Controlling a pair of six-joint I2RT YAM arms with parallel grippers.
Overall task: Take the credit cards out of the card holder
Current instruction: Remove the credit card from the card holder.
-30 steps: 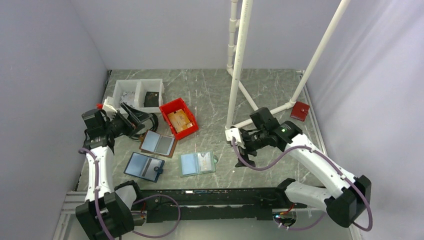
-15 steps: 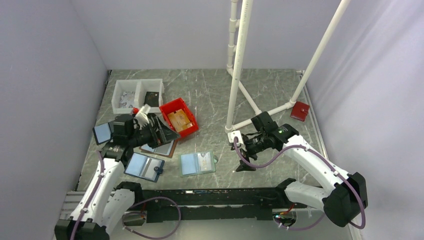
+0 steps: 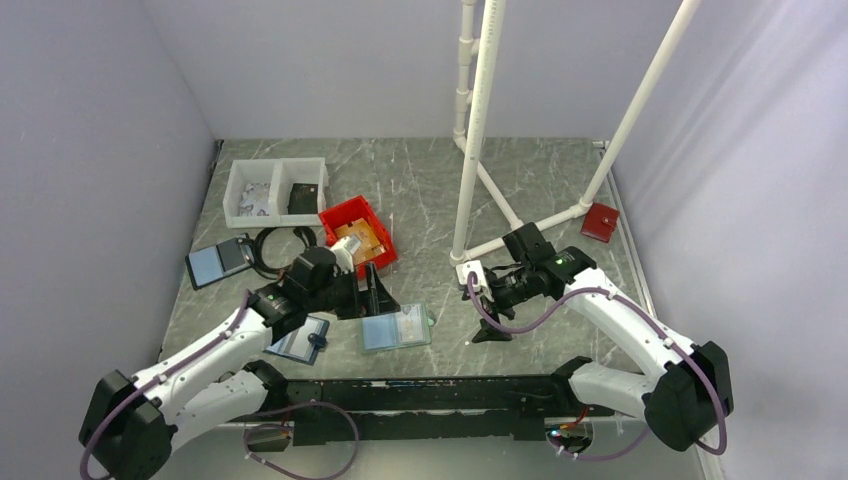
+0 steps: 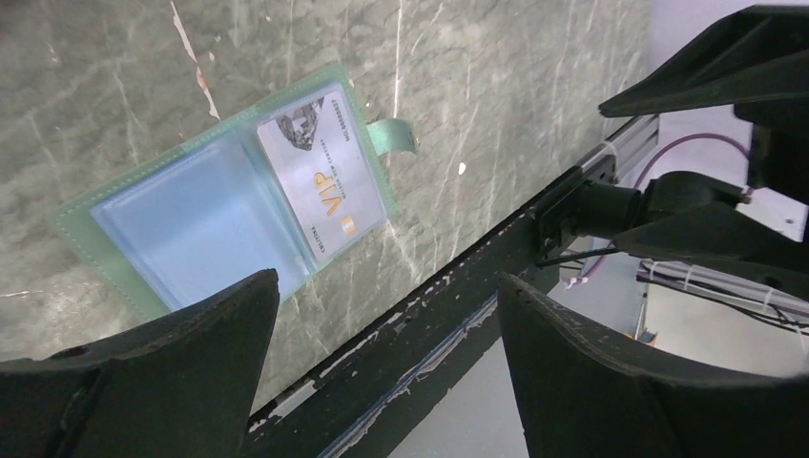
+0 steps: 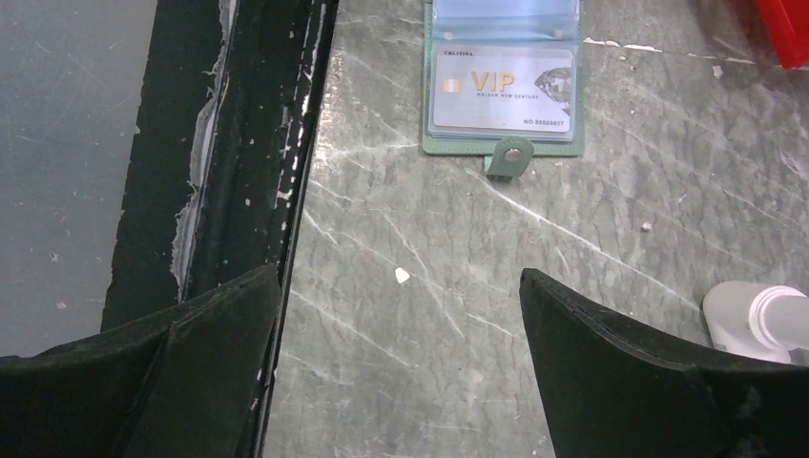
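The card holder (image 3: 395,327) lies open and flat near the table's front edge, teal-edged with pale blue pockets. From the left wrist I see the card holder (image 4: 191,224) with a pale "VIP" credit card (image 4: 324,172) in the panel beside its tab (image 4: 391,138). In the right wrist view the card holder (image 5: 504,86) shows the same credit card (image 5: 504,91) and tab (image 5: 506,157). My left gripper (image 3: 375,295) (image 4: 388,280) hovers open just above the holder's left side, nothing between its fingers. My right gripper (image 3: 488,318) (image 5: 399,275) stands open over bare table right of the holder.
A red bin (image 3: 345,215) with tan contents sits behind the holder, and a white two-part tray (image 3: 275,190) stands further back left. A navy-edged folder (image 3: 300,342) lies under the left arm, a dark blue folder (image 3: 215,262) far left. White pipe frame (image 3: 470,150), foot (image 5: 763,315).
The left arm has swung from the back left corner rightward and forward to the card holder, its jaws narrowing slightly. The right gripper has shifted a little nearer the front edge.
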